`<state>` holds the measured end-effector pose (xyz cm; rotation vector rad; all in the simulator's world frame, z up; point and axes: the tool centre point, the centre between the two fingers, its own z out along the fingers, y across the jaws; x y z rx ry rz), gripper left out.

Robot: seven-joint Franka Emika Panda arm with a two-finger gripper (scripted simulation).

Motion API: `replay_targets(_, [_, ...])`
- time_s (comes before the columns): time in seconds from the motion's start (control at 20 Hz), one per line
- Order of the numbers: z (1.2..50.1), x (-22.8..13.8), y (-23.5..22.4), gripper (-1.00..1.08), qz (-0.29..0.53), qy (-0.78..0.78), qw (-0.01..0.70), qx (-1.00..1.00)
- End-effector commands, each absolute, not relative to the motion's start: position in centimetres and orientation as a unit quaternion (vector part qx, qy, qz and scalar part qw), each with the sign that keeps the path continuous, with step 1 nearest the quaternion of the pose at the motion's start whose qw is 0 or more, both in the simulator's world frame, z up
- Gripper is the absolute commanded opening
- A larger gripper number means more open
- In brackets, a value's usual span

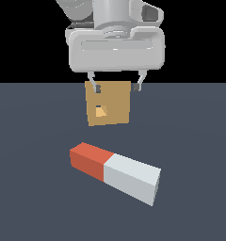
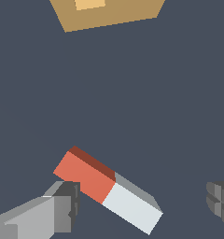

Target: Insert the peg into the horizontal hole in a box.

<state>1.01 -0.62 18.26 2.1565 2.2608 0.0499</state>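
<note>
Lying flat – a square-edged red-and-white peg (image 1: 116, 172); pincer (image 1: 115, 87) spread apart, tan box (image 1: 108, 109) behind.

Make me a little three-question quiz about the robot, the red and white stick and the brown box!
1. True or false: the end effector is holding the peg.
2. Which colour is the peg's end nearer the exterior view's left? A) red B) grey-white C) tan
3. Fill in: the hole is in the face of the ____.

Key:
1. False. The end effector is open, with the peg lying flat on the floor, ungrasped.
2. A.
3. The box.
</note>
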Motion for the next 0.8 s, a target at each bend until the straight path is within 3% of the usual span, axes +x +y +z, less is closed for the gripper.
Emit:
replay_targets(0.0, [17.9,0.9,-0.9,1.0,0.015,0.733,0.008,0.68])
replay_targets(0.75, [14.5,0.5,-4.4,1.0,0.011,0.828,0.005,0.56])
